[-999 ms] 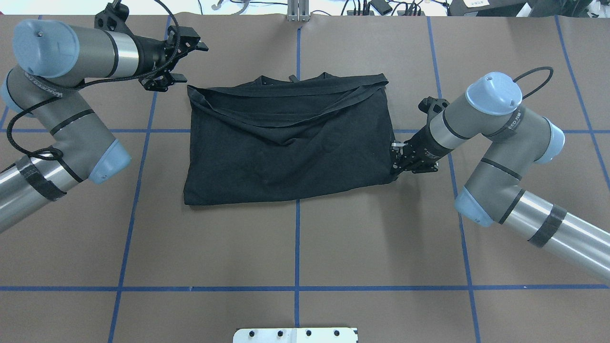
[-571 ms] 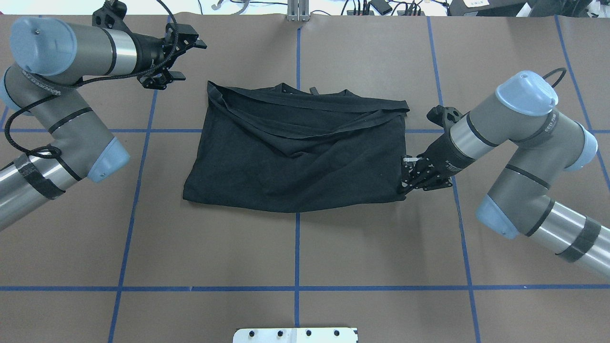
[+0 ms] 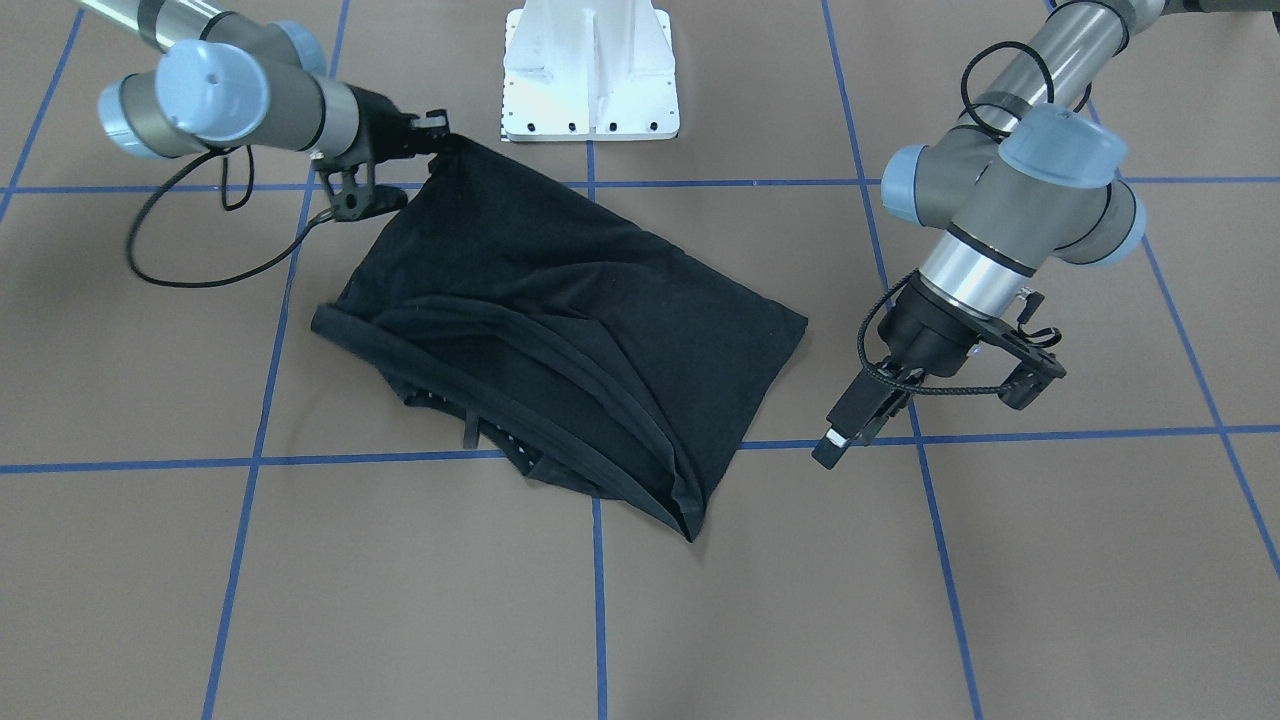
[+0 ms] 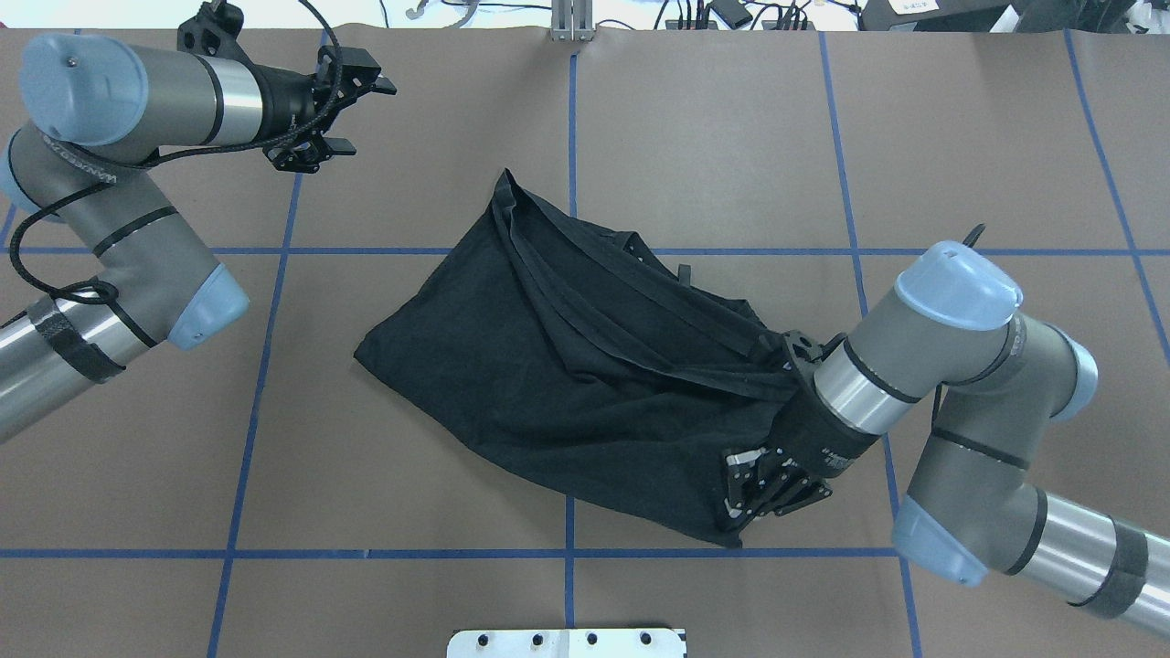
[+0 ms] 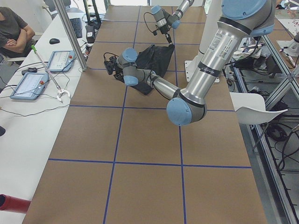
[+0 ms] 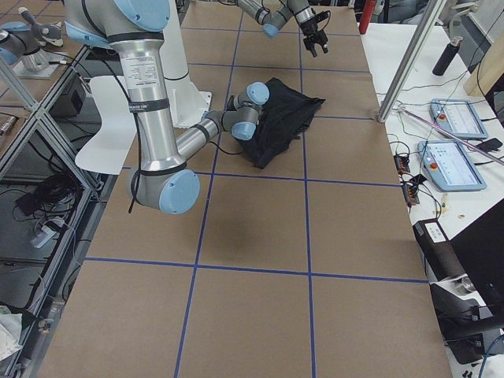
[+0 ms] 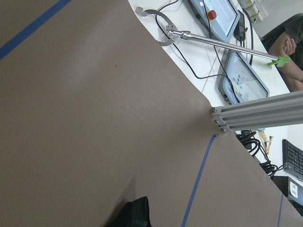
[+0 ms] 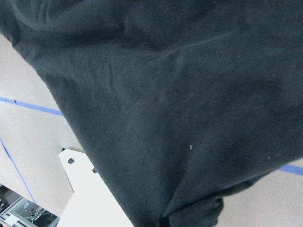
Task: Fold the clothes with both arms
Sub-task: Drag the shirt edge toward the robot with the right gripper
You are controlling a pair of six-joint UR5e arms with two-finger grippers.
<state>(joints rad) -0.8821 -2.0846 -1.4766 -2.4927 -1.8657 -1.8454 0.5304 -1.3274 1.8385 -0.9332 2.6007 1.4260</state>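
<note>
The black T-shirt (image 4: pixel 585 366) lies folded and skewed diagonally on the brown table; its graphic is hidden. It also shows in the front view (image 3: pixel 560 330) and fills the right wrist view (image 8: pixel 180 94). My right gripper (image 4: pixel 745 489) is shut on the shirt's near right corner, raised over the table; in the front view it (image 3: pixel 435 140) shows at the upper left. My left gripper (image 4: pixel 364 116) is open and empty, raised beyond the shirt's far left side, apart from it; in the front view it (image 3: pixel 868 415) hangs at the right.
The white base plate (image 4: pixel 567 642) sits at the table's near edge, also in the front view (image 3: pixel 590 70). Blue tape lines cross the table. A side desk with tablets (image 5: pixel 28 84) and a seated person (image 5: pixel 14 30) lie past the far edge.
My right gripper has pulled the shirt's right corner toward the robot's side, so the shirt swung from square to diagonal and shifted right. The left arm has barely moved.
</note>
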